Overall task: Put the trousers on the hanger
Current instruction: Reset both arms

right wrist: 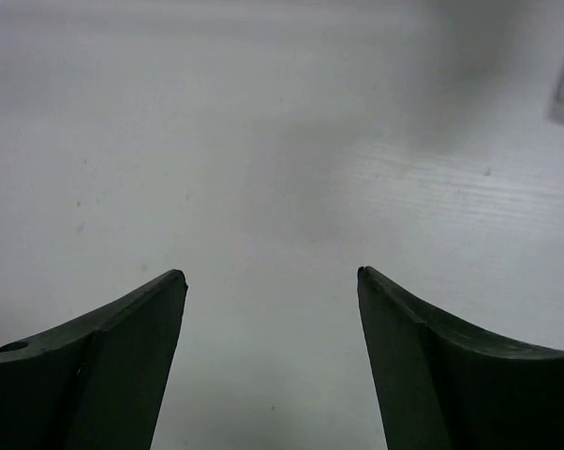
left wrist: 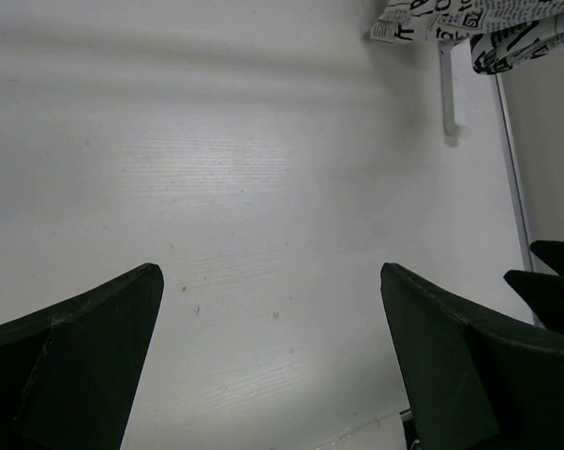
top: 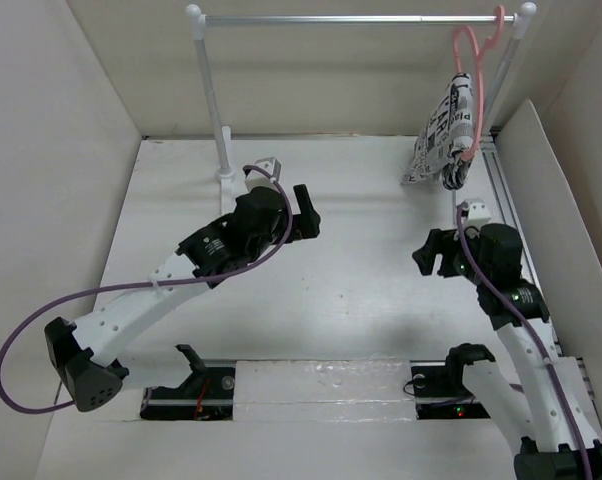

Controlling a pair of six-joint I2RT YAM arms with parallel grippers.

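Dark fingers (left wrist: 76,356) of the left gripper (left wrist: 271,272) are seen spread wide apart, with nothing held between them and only the bare white table (left wrist: 216,169) beneath. The right gripper (right wrist: 270,272) is likewise seen with its jaws apart and empty above the same surface. From above, the left gripper is found toward the middle of the table, near the left post of the rail (top: 361,18), while the right gripper is placed on the right side, in front of the hanging cloth and apart from it. The trousers (top: 443,135), white with black newsprint, are draped in a bunch over the pink hanger (top: 468,60), which is hooked on the rail close to its right end. Whether the lowest fold touches the table cannot be told.
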